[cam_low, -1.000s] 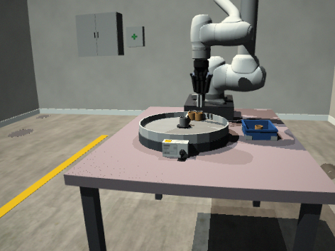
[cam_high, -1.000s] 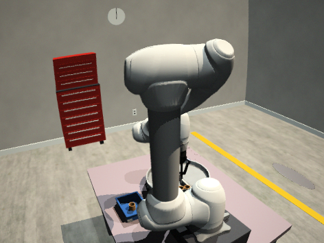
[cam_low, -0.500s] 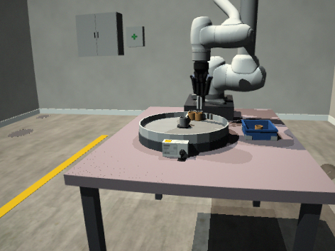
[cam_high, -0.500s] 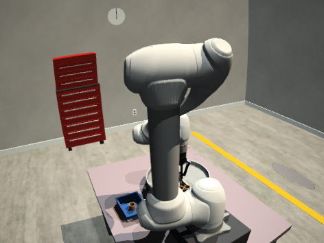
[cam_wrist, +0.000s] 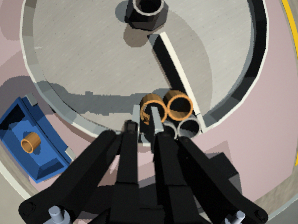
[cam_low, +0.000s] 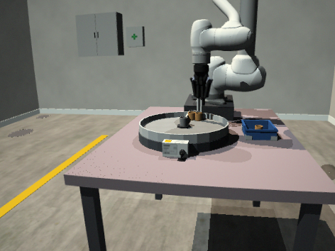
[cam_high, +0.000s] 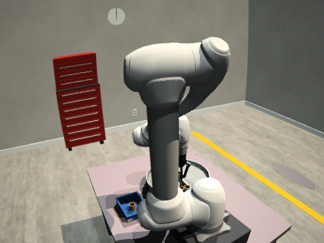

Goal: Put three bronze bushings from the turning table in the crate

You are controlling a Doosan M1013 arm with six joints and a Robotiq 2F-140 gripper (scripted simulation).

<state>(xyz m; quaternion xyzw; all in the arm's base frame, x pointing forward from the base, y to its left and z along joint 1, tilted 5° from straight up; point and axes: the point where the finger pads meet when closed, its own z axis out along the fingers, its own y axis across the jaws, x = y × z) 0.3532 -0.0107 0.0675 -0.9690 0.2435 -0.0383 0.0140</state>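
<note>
Near edge of the pink table [cam_low: 117, 170]: a small grey control box [cam_low: 174, 147] with a dial, set against the front wall of the turning table [cam_low: 156, 136]. On the grey disc, near centre: one dark grey bushing [cam_low: 184, 122], upright, to be left in place. Further back, toward the far rim: two bronze bushings [cam_low: 194, 115] standing side by side and touching; in the wrist view a dark bushing [cam_wrist: 188, 127] sits just beside the right-hand bronze one [cam_wrist: 178, 104]. Directly above this cluster: the gripper [cam_low: 200, 103], pointing straight down, its fingers drawn nearly together with nothing between them, tips just above the bronze pair. Right of the turning table: a blue crate [cam_low: 248, 127] holding one bronze bushing [cam_low: 258, 126]; by that count two remain to be moved. Behind: the arm's dark pedestal [cam_low: 227, 113]. Handling note, as judgement: with fingers this narrow, the likely grip is from inside a bore, or the fingers must spread before descending. The left-hand bronze bushing [cam_wrist: 152, 106] in the wrist view lies nearest the tips. Centre over one ring only, time the descent to the disc's turning, and keep clear of the neighbouring dark bushing so it is not dragged along.
</note>
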